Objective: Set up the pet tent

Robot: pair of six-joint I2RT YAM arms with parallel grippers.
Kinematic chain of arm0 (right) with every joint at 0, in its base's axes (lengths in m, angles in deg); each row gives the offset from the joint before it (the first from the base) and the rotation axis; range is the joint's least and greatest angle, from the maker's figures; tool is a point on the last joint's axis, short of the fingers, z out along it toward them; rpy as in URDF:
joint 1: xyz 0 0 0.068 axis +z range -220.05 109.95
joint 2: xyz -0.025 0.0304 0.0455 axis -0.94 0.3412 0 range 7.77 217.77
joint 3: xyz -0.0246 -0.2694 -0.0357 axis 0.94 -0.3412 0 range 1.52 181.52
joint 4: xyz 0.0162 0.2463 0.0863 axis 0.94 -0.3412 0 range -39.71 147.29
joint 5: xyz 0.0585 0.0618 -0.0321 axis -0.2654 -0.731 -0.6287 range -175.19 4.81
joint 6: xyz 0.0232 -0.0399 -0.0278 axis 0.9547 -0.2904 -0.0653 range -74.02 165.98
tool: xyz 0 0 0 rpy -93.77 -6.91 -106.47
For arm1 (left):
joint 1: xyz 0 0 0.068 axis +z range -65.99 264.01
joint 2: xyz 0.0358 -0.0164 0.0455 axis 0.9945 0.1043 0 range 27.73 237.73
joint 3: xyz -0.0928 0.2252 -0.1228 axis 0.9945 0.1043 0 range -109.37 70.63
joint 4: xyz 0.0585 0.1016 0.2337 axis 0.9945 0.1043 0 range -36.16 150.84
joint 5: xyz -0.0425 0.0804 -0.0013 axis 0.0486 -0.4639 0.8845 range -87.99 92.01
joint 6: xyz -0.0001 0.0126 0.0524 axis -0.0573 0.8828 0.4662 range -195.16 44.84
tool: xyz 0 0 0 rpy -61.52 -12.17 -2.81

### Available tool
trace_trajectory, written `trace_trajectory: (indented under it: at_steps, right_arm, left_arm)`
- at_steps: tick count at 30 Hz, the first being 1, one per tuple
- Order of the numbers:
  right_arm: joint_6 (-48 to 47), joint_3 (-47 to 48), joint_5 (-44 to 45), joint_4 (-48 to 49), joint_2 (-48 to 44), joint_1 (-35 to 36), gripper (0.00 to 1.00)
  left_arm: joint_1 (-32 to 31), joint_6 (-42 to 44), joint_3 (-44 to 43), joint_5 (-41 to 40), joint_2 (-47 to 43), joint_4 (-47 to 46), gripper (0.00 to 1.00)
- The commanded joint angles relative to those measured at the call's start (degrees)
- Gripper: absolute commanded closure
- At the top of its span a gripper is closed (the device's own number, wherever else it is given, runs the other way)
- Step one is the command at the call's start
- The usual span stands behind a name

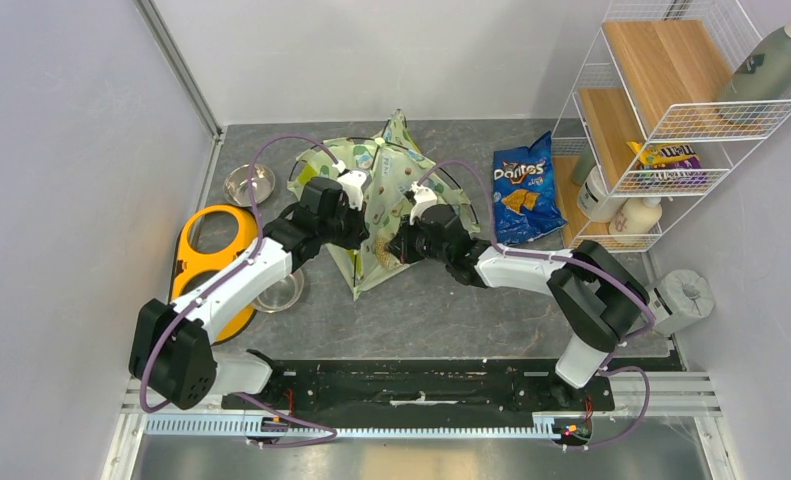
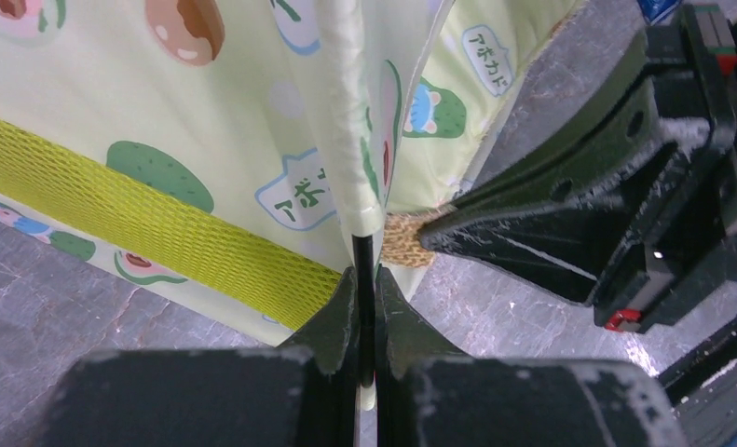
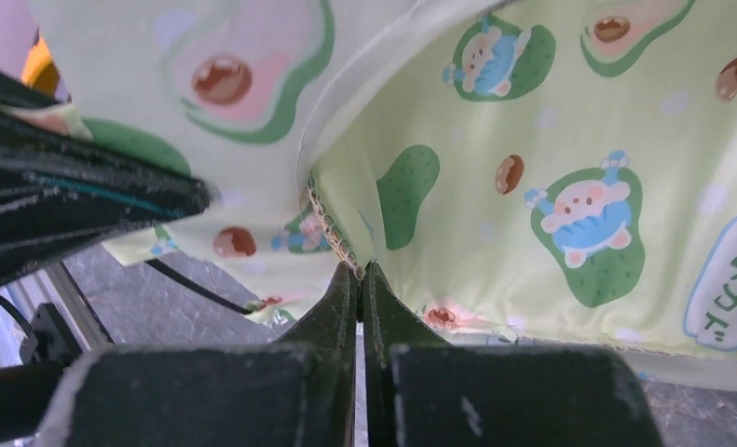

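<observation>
Left gripper (image 1: 363, 212): overhead, it reaches onto the tent's near corner from the left; the jaw gap cannot be read from this height.
Right gripper (image 1: 408, 228): overhead, it meets the same corner from the right, with the two heads almost touching.
Pet tent (image 1: 396, 165): crumpled and part-raised at the middle of the table (image 1: 421, 300), between steel bowl (image 1: 249, 183) and chip bag (image 1: 523, 190); no dome is formed yet.
Pole end (image 2: 365, 250): left wrist view; a thin black rod exits its cream sleeve and runs between the left fingers (image 2: 336, 312), which are clamped hard on it. Judged reason: to steer the tip.
Webbing loop (image 2: 402, 238): left wrist view; a tan tab at the tent corner, just beside the rod, pinched in the opposite gripper's tips. Judged reason: held steady as the target for the tip.
Mesh band (image 2: 141, 219): a lime strip crossing the panel, slack.
Corner seam (image 3: 332, 228): right wrist view; the fingers (image 3: 388, 312) are all but closed where the stitched edge runs into them.
Next move: tip into tab; a slip may let the flexed rod spring free.
</observation>
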Motion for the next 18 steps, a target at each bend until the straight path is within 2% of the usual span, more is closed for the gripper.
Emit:
trace_trajectory:
  at_steps: [1, 9, 13, 15, 18]
  right_arm:
    - [4.2, 3.2, 5.1, 9.2, 0.5, -0.4, 1.0]
    - [11.7, 3.5, 5.4, 11.7, 2.5, -0.8, 1.0]
    - [11.7, 2.2, 3.6, 12.5, 4.6, -0.9, 1.0]
    - [10.9, 1.1, 3.7, 10.6, 4.2, -0.9, 0.94]
    - [10.0, -1.9, 5.2, 7.4, 1.4, -0.9, 0.7]
  left_arm:
    - [-0.7, 3.0, -1.6, 10.1, -2.6, 3.8, 0.98]
    - [-0.7, 2.7, -2.2, 13.1, -4.4, 4.1, 0.98]
    - [-0.7, 2.3, -2.1, 11.7, -4.0, 4.1, 0.98]
    - [-0.8, 2.2, -1.9, 10.1, -3.6, 4.3, 0.98]
    - [-0.7, 2.3, -1.7, 7.7, -2.8, 4.8, 0.98]
